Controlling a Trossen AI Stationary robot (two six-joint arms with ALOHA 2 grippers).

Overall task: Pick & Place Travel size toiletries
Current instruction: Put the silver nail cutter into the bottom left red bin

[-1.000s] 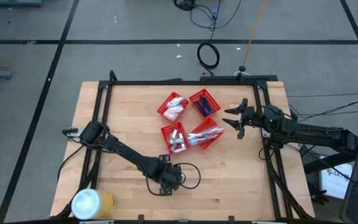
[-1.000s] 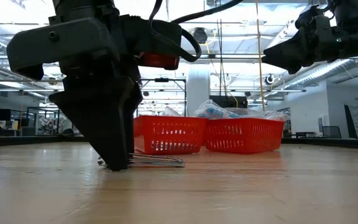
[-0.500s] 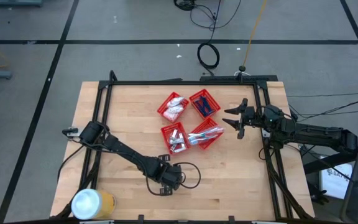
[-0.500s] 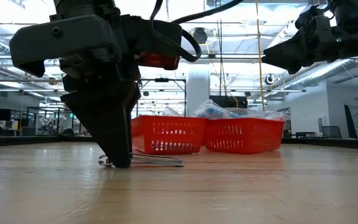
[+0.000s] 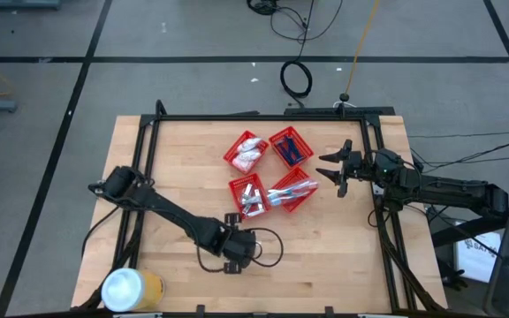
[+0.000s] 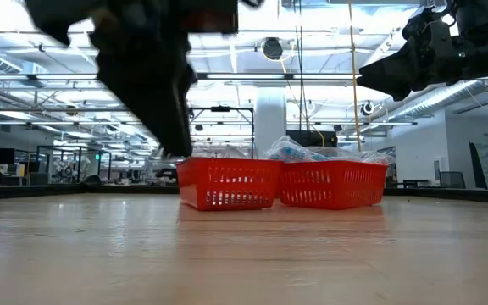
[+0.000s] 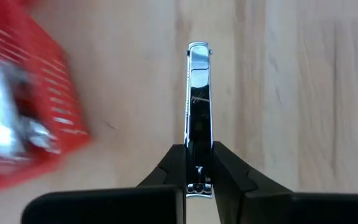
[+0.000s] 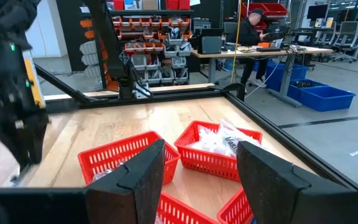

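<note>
Baskets (image 5: 269, 171): four, all holding toiletries.
Left gripper (image 7: 199, 163): clamped on metal clipper (image 7: 197, 106), lifted off surface (image 5: 175, 168), just short of baskets; drop-off left.
Right gripper (image 5: 330, 172): open, idle beside baskets.

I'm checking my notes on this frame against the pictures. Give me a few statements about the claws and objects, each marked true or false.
1. The left claw is shut on a shiny metal clipper. True.
2. The clipper lies inside one of the red baskets. False: it is held over bare wood, beside a basket.
3. The right claw is open and holds nothing. True.
4. The yellow can stands among the baskets. False: it stands alone at a corner of the table, well apart from them.
</note>
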